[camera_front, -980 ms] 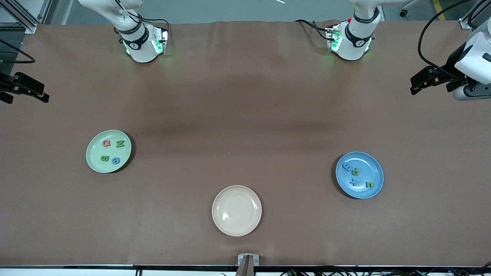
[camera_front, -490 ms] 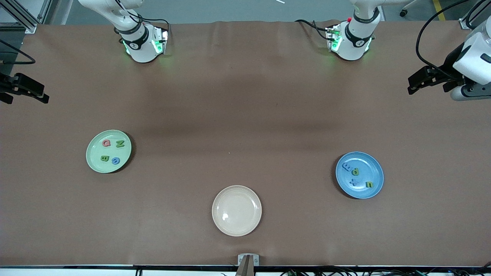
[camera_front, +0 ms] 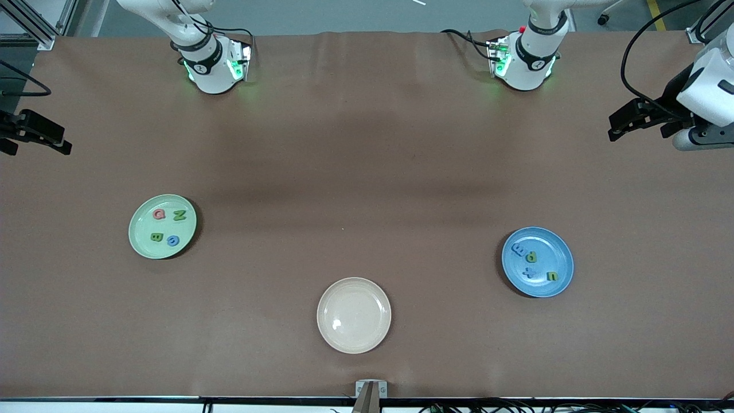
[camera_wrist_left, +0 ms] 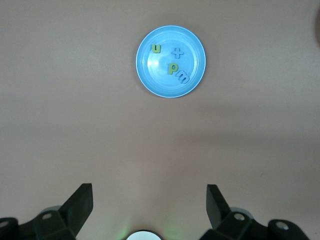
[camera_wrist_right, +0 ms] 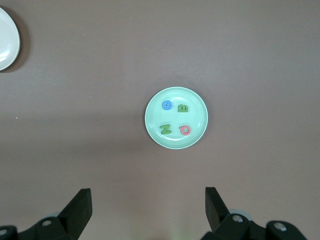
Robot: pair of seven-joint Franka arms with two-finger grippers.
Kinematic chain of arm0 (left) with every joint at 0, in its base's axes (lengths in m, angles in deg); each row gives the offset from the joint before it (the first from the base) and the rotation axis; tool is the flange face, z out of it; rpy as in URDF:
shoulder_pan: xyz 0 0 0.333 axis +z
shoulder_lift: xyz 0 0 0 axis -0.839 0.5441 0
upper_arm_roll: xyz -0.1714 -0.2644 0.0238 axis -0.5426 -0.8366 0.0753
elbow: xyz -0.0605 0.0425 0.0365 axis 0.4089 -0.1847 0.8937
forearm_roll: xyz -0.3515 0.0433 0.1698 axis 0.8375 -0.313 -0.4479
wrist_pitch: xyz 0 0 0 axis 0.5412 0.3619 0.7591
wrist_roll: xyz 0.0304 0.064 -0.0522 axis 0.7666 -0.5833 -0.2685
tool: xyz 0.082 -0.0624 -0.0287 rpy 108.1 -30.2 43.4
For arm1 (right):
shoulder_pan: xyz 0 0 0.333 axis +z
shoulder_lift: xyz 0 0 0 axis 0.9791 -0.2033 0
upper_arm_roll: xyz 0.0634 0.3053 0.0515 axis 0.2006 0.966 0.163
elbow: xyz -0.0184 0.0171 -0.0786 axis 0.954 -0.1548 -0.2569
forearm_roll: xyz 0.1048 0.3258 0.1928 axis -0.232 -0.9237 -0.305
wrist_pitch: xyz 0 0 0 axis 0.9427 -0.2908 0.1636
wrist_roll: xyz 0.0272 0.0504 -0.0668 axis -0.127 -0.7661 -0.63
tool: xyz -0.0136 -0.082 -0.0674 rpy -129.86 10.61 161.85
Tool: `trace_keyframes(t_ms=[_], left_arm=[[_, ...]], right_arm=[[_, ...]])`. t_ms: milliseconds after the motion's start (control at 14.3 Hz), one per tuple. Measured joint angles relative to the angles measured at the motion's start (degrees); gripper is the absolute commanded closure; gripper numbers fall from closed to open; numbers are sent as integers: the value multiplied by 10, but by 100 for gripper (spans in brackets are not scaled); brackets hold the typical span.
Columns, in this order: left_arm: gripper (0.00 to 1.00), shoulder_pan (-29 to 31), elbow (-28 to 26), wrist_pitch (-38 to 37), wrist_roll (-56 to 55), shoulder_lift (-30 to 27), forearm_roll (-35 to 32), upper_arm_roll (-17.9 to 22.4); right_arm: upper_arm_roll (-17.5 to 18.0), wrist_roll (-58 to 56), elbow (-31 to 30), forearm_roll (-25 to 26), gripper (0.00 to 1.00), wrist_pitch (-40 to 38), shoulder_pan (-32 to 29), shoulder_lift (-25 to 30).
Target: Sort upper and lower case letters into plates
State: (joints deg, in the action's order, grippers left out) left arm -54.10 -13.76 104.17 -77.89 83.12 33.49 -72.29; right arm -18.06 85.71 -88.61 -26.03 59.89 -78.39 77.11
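Letters lie sorted in two plates on the brown table [camera_front: 367, 172]. Toward the right arm's end sits the mint green plate [camera_front: 137, 241], and it carries four pieces that read as capitals: a pink-red Q [camera_front: 159, 214], a green N [camera_front: 179, 215], a green B [camera_front: 156, 237] and a blue round letter [camera_front: 172, 241] that may be a G or a C; I cannot tell which. Toward the left arm's end sits the blue plate [camera_front: 559, 252], and it carries four small-case pieces: a blue m [camera_front: 518, 249], a green p [camera_front: 533, 256], a blue piece shaped like a t or a plus sign [camera_front: 530, 272] and a green u [camera_front: 551, 276]. A cream plate [camera_front: 354, 315] stands between the two, nearer to the front camera, with nothing in it.

Both arms wait, drawn out to the table's ends. The left claw [camera_wrist_left: 150, 205] hangs high over bare table with the blue plate in its wrist view; its fingers stand wide apart, holding nothing and touching nothing. The right claw [camera_wrist_right: 148, 207] hangs likewise over bare table with the mint green plate in its wrist view, fingers spread wide and empty.
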Motion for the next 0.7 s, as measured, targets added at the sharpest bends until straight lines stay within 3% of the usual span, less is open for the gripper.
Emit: trace_keyframes(t_ms=[700], left_arm=[[0,1,7,0,0,0,0,1]], right_arm=[[-1,0,1,1,0,0,0,0]])
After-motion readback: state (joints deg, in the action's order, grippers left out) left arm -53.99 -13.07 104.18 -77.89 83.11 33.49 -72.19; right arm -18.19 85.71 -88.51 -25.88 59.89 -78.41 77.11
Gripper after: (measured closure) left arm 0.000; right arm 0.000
